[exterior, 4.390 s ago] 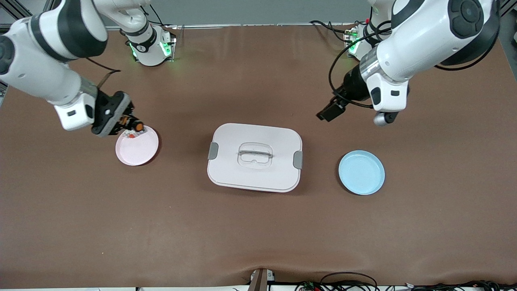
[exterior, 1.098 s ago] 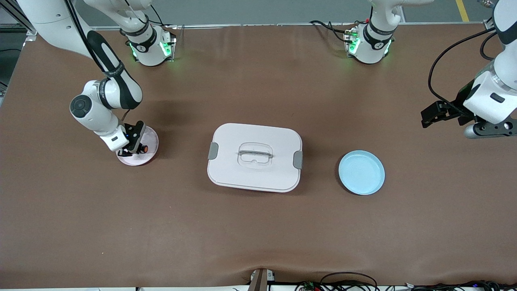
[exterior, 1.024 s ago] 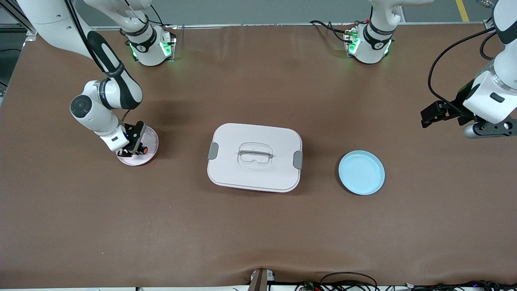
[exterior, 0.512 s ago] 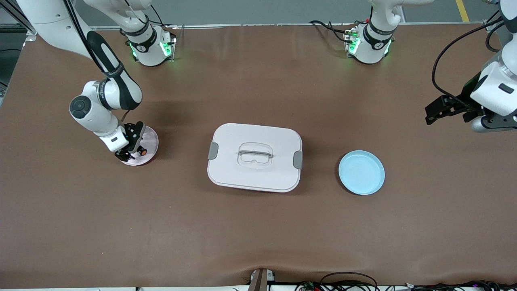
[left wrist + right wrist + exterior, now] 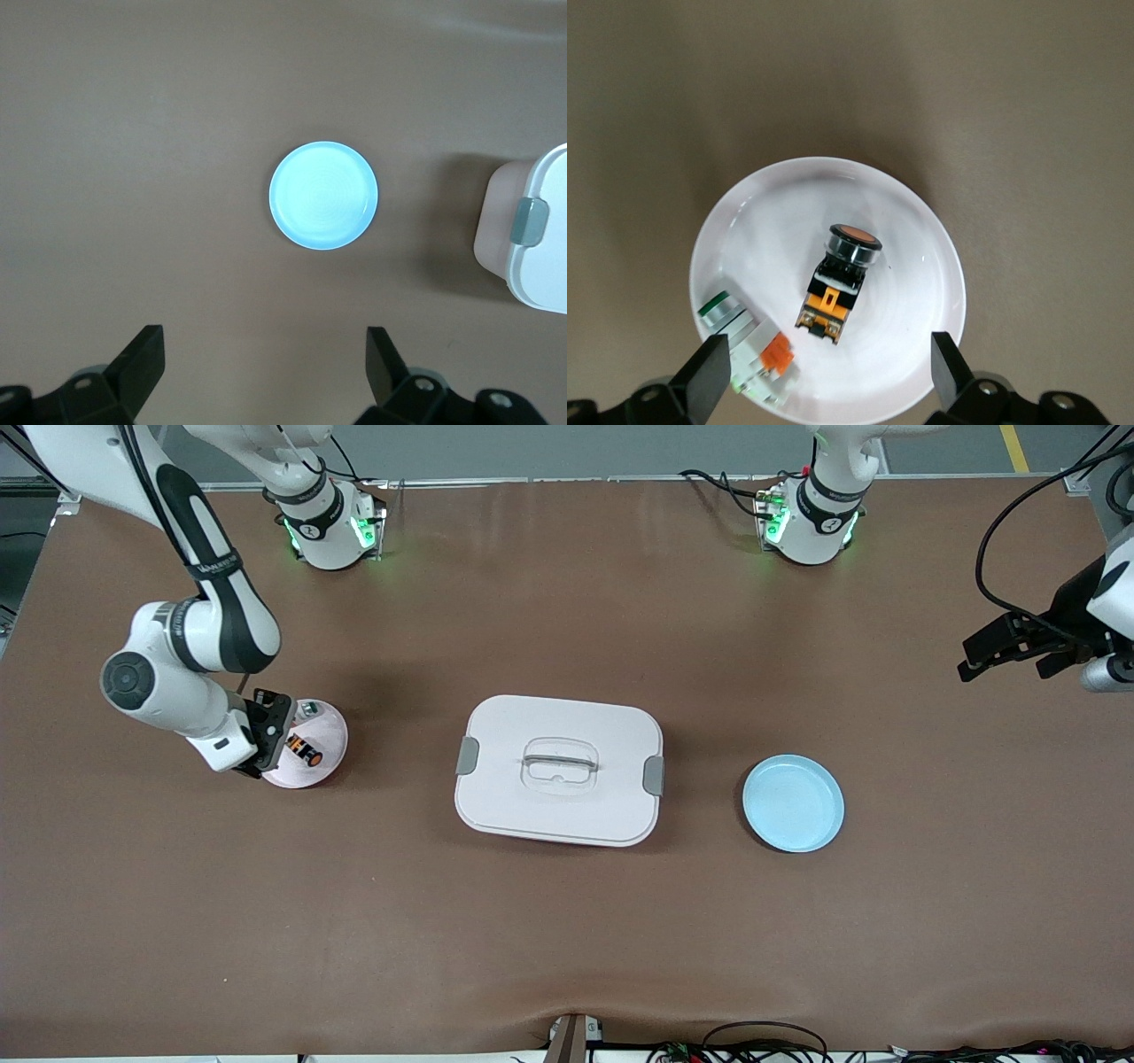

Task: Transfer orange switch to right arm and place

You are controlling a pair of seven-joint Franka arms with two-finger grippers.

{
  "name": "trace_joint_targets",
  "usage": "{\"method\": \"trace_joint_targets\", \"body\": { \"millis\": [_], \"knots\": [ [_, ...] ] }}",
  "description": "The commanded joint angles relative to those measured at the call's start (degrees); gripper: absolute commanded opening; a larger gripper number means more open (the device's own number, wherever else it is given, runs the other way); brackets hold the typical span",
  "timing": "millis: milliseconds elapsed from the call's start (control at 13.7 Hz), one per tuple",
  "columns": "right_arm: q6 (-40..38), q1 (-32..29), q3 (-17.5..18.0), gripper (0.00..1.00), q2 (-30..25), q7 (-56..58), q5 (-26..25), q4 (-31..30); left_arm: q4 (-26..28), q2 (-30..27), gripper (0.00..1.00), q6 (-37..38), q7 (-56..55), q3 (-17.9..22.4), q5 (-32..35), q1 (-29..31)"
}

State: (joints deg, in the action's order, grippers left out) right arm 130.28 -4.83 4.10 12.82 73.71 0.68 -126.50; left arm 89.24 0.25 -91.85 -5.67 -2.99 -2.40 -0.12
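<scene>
The orange switch [image 5: 304,751] lies on its side on the pink plate [image 5: 332,731] toward the right arm's end of the table. In the right wrist view the switch [image 5: 840,285] shows a black body, orange cap and tan-orange end block, resting on the plate [image 5: 939,239]. My right gripper [image 5: 275,737] is open and empty, just above the plate's edge; the switch lies free of the open right gripper [image 5: 828,372]. My left gripper [image 5: 1010,657] is open and empty, high over the left arm's end of the table, and stands open in its own wrist view [image 5: 266,363].
A white part with green and orange bits [image 5: 744,345] lies on the pink plate beside the switch. A white lidded box [image 5: 560,769] stands mid-table. An empty blue plate [image 5: 793,803] sits toward the left arm's end, also in the left wrist view [image 5: 323,195].
My right gripper opened, let the switch go onto the pink plate and drew back from it. My left arm moved farther out toward its end of the table.
</scene>
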Motion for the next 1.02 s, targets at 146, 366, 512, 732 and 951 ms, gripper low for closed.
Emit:
{"method": "trace_joint_targets", "body": {
  "millis": [146,366,512,732,951],
  "knots": [
    [-13.45,-0.88,0.74,1.00,-3.58,-14.43,-1.11,6.08,1.02,-0.60,1.00,-0.79,0.31,0.18,-0.06,-0.67],
    [-21.79,-0.97,0.73,1.00,-4.38,-24.45,-2.78,11.35,0.94,-0.42,1.00,-0.96,-0.39,-0.43,0.03,-1.20],
    [-28.82,-0.88,0.74,1.00,-4.56,-32.36,-2.79,16.35,0.68,0.10,1.00,-1.32,-0.48,-1.57,0.03,-1.20],
    [-37.53,-0.97,0.74,1.00,-4.38,-43.17,-2.79,23.12,-0.12,0.37,1.00,-1.23,-0.48,-1.66,0.12,-1.20],
    [-43.95,-0.97,0.74,1.00,-4.21,-52.58,-2.79,29.45,-0.12,0.54,1.00,-1.23,-0.40,-1.66,0.12,-1.20]
  ]
}}
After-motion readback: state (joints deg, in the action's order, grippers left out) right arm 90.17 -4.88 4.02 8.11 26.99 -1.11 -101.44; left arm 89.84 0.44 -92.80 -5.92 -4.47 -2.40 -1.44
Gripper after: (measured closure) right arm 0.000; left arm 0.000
